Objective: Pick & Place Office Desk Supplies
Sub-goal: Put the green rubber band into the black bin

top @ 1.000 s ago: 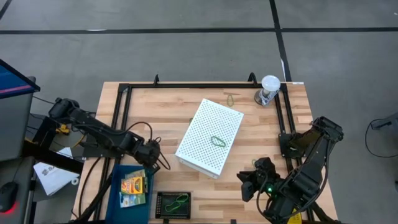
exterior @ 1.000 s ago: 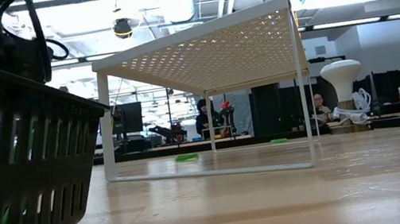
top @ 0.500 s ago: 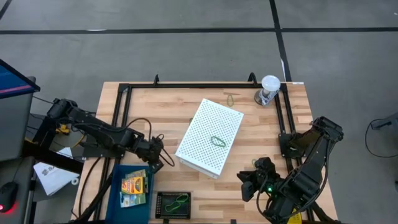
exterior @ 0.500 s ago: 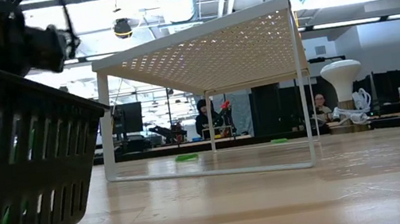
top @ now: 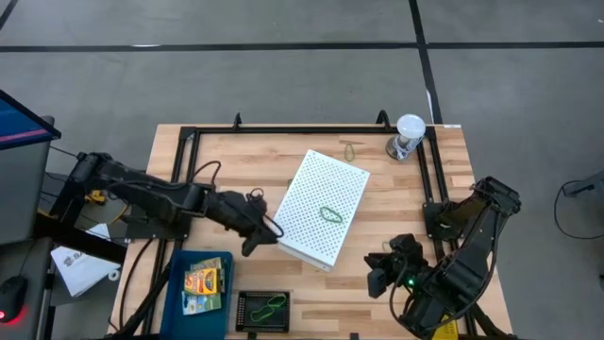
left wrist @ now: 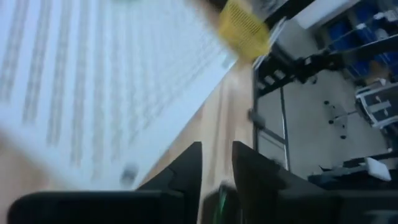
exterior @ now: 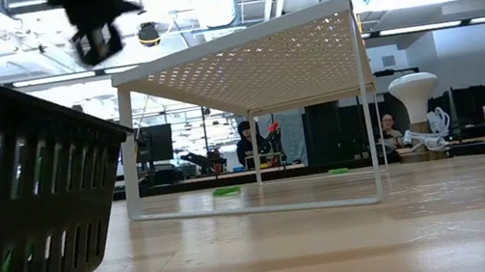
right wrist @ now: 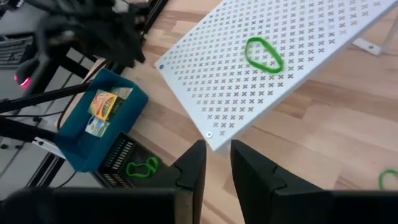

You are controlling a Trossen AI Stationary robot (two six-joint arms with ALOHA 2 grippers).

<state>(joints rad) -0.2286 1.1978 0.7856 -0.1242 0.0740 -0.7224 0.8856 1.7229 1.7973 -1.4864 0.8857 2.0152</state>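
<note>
A white perforated shelf stand stands mid-table with a green rubber-band loop (top: 328, 213) lying on its top (right wrist: 264, 54). A blue tray (top: 176, 283) at the near left holds a yellow-orange crayon box (top: 205, 279) and a green card box (top: 198, 302). Beside it, a black basket (top: 242, 312) holds another green loop (right wrist: 142, 167). My left gripper (top: 267, 233) hangs open by a narrow gap (left wrist: 216, 152) at the stand's near left corner, nothing between its fingers. My right gripper (top: 380, 272) waits open (right wrist: 217, 152) at the near right.
A clear cup with a white lid (top: 408, 137) stands at the far right corner, and a small olive loop (top: 349, 149) lies near the far edge. Another green loop (right wrist: 388, 180) lies on the wood near my right gripper. A black frame (top: 184, 170) borders the table.
My left gripper has gone from above the blue tray's far edge toward the table's right, up to the white stand's near left corner, rising and tipping up as it went. My right gripper has kept still.
</note>
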